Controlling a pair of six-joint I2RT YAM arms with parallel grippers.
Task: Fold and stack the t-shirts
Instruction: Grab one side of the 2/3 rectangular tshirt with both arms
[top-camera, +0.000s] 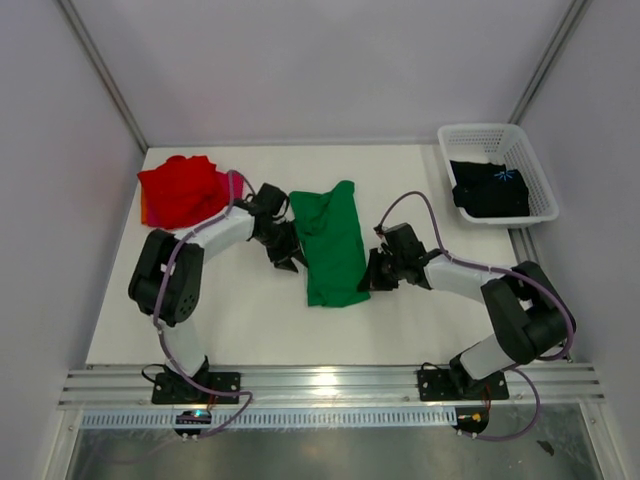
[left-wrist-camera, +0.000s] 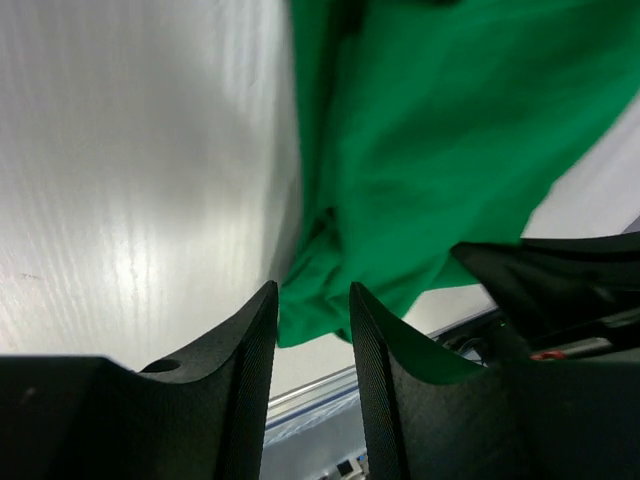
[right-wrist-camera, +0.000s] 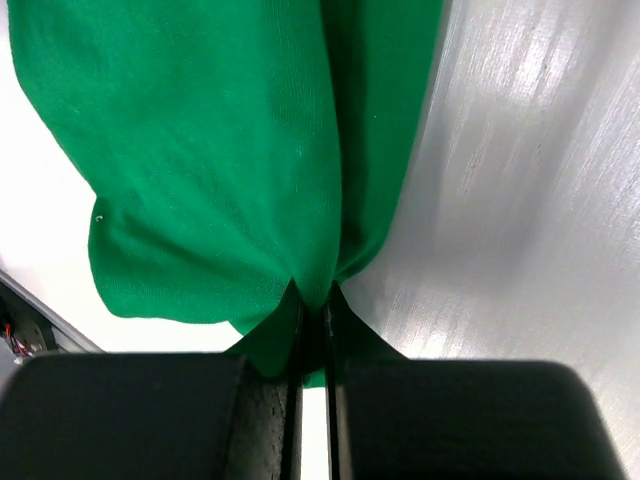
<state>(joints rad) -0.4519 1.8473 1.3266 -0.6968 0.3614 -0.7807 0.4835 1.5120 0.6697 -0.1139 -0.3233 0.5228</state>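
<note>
The bright green t-shirt (top-camera: 330, 245) lies folded into a long strip in the middle of the table. My right gripper (top-camera: 372, 272) is at its right near edge and is shut on a pinch of the green cloth (right-wrist-camera: 220, 150); the right wrist view shows the fold caught between my fingers (right-wrist-camera: 313, 295). My left gripper (top-camera: 290, 255) is at the shirt's left edge, its jaws (left-wrist-camera: 312, 290) a little apart and empty, with the green cloth (left-wrist-camera: 430, 150) just past the tips. The red t-shirt (top-camera: 182, 188) lies bunched at the back left, with a magenta-pink edge (top-camera: 236, 186) beside it. The black t-shirt (top-camera: 490, 188) lies in the basket.
A white lattice basket (top-camera: 540, 180) stands at the back right. Grey walls close in the table on three sides. A metal rail (top-camera: 330, 385) runs along the near edge by the arm bases.
</note>
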